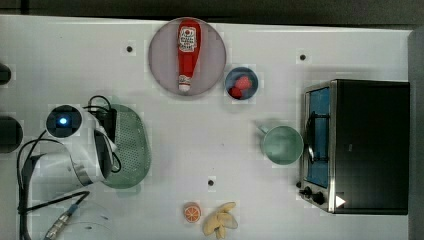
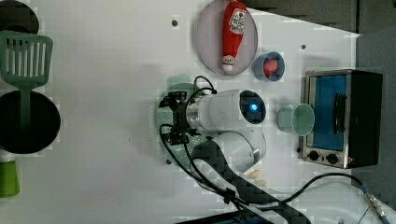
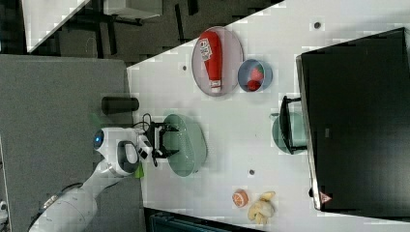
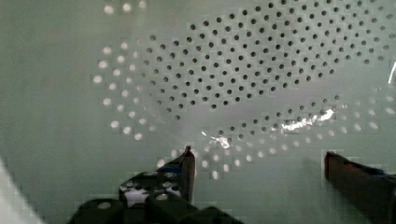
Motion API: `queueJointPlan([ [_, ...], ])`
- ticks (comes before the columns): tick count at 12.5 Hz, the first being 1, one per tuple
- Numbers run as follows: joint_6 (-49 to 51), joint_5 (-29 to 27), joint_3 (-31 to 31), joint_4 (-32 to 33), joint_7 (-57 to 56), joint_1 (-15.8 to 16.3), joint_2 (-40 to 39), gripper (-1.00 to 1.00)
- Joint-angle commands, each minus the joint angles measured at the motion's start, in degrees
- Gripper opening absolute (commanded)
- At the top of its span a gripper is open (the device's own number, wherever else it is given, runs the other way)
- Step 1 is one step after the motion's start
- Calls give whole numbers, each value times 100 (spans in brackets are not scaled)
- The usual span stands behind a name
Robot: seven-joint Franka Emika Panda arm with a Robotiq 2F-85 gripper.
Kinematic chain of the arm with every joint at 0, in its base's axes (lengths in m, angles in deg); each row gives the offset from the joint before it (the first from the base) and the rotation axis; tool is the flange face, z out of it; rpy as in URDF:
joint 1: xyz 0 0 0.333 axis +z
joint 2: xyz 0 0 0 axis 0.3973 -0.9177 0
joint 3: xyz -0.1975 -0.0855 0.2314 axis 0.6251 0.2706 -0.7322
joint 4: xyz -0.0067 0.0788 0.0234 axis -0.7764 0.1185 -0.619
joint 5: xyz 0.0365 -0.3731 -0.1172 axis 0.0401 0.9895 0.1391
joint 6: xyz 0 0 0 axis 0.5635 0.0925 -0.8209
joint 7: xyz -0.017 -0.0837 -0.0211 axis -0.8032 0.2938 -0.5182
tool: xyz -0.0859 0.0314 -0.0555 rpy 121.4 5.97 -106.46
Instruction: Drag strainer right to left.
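Observation:
The strainer [image 1: 134,145] is a large pale mint-green oval colander lying at the top view's left, partly under my arm. In the right view the strainer [image 3: 191,145] sits just beyond the wrist, and my gripper [image 3: 163,140] reaches over its near rim with both fingers spread. The wrist view looks into the strainer's dotted, perforated bowl [image 4: 243,79]. There my gripper [image 4: 259,163] is open, one black fingertip [image 4: 187,165] on each side, with nothing between them. In the left view the arm covers most of the strainer [image 2: 162,115].
A grey plate [image 1: 162,55] with a ketchup bottle [image 1: 188,52] lies at the back. A blue bowl [image 1: 241,83] and a small mint mug [image 1: 281,145] stand before a toaster oven [image 1: 357,145]. An orange slice [image 1: 192,212] and banana [image 1: 221,220] lie in front.

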Motion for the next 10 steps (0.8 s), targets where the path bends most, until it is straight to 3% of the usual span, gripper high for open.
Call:
queueJointPlan([
  [1,96,-112,-151,-497,349,361,-278,100],
  [10,-172,-127,-124,-888,829,775,-471,100],
])
